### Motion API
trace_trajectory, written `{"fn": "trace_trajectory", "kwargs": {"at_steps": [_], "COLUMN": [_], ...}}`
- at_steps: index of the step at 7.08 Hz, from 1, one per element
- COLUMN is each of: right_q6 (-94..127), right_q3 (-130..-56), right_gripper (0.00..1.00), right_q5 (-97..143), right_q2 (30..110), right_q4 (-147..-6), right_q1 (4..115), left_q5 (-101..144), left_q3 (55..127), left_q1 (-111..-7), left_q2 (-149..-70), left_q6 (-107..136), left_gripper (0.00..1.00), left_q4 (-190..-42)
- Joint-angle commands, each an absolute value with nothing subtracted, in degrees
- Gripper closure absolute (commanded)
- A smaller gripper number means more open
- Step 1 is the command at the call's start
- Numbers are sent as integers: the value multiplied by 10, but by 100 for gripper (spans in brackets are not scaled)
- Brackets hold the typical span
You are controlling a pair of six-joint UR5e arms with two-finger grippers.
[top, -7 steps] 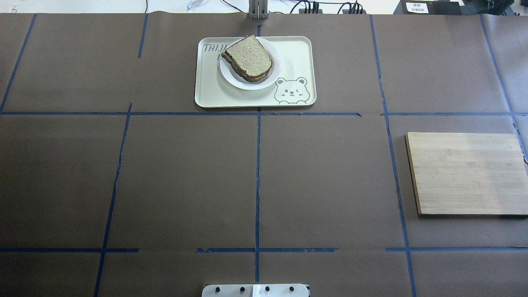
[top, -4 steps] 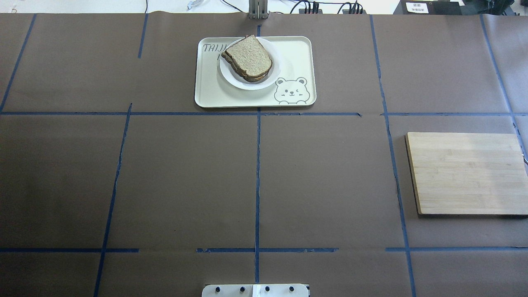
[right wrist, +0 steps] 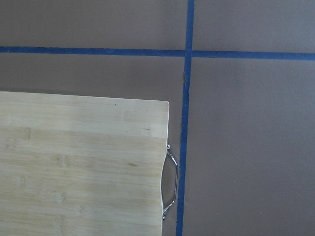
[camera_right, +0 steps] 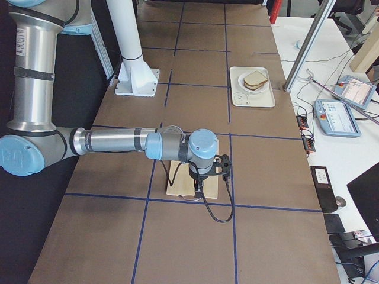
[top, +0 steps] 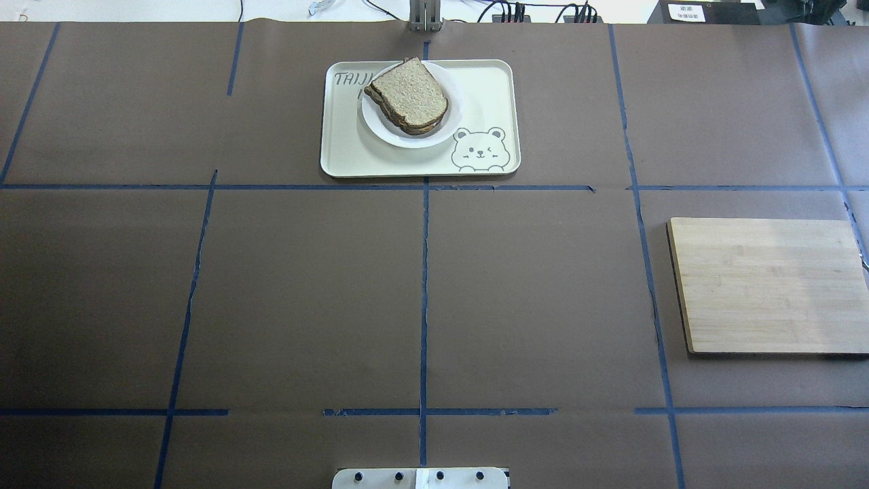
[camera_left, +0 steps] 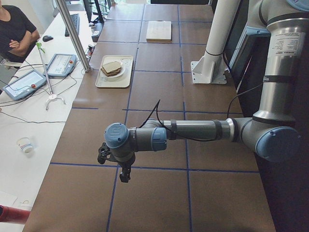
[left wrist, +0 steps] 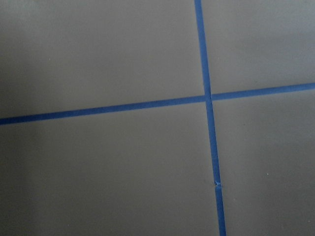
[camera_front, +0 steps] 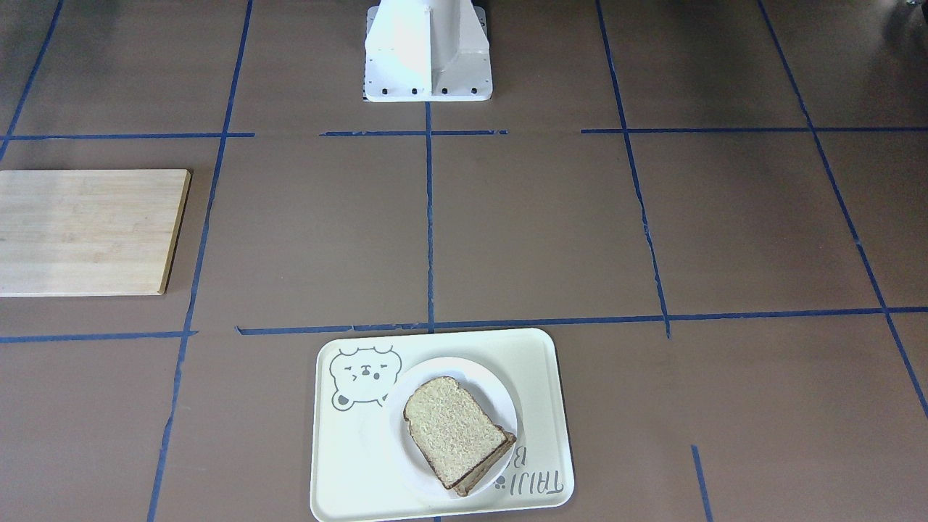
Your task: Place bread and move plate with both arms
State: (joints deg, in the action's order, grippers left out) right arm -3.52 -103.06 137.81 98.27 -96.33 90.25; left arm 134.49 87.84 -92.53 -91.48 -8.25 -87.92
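Since neither arm reaches into the overhead or front views, you have to read both from the cameras at the ends. Your brown paper-covered surface [top: 305, 292], gridded with blue tape, carries everything. Over it the silver-grey jointed left arm [camera_left: 193, 129] stretches out low at the robot's left end, its wrist above a crossing of tape lines and well apart from the food. Its wrist camera gives you only bare brown paper and that blue cross.

The matching silver-grey right arm [camera_right: 112, 141] stretches out low at the other end, its wrist hanging over the pale wooden cutting board [top: 767, 285]. Both sets of black jaws point downward and show only in the side views, so you cannot tell whether they are spread or pressed together.

The white pedestal base [camera_front: 428, 51] stands at the robot's edge, on the middle tape line. Across from it, on that same line, lies the cream rectangular tray [top: 489, 88] with a bear drawing in one corner. The small round white plate [top: 380, 125] sits on the tray just beside the bear, covering part of the printed lettering.

The plain pale grainy slice of bread [top: 409, 88] with its dark brown crust lies flat on that plate, on at least one more slice whose crust peeks out beneath. Smallest, a thin metal handle [right wrist: 175, 179] curves off the board's short edge, just beside a tape line.
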Motion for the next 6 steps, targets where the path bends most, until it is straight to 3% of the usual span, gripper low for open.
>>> {"fn": "trace_trajectory", "kwargs": {"at_steps": [1,6], "right_q6": [-35,-34], "right_q3": [-1030,-1027], "right_gripper": [0,0], "right_q5": [1378,1379], "right_q2": [983,983], "right_q4": [-963,-964], "right_q1": [903,903], "left_q5": [1345,1342], "left_q3": [932,933], "left_q1": [-923,-892], "left_q2": [-885,-883], "left_q6": [-52,-55], "left_gripper": [0,0], "left_q4": [-875,-875]}}
